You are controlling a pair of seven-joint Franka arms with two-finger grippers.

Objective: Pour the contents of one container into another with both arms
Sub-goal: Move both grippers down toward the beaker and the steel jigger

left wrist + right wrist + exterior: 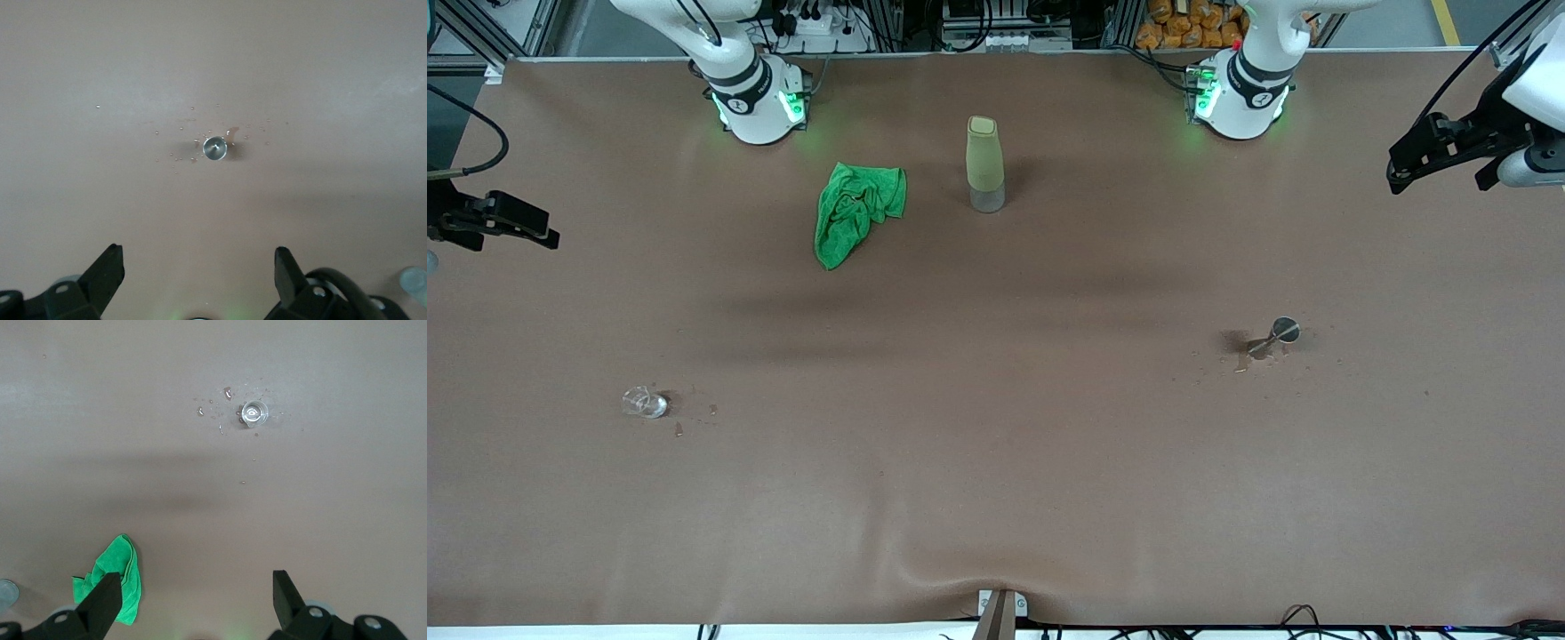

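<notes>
Both arms wait high at the worktop's ends, left gripper (197, 267) and right gripper (193, 590) with jaws spread and empty, glass cup (645, 403) near the right arm's end, silver cup (1279, 334) toward the left arm's, each apparently staged for its own arm.

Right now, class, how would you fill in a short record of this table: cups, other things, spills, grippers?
glass cup: upright, toward the right arm's end
metal cup: upright, toward the left arm's end
bottle: standing beside the green cloth
spills: droplets around both cups
left gripper: open, empty, waiting at the table's edge
right gripper: open, empty, likewise
</notes>
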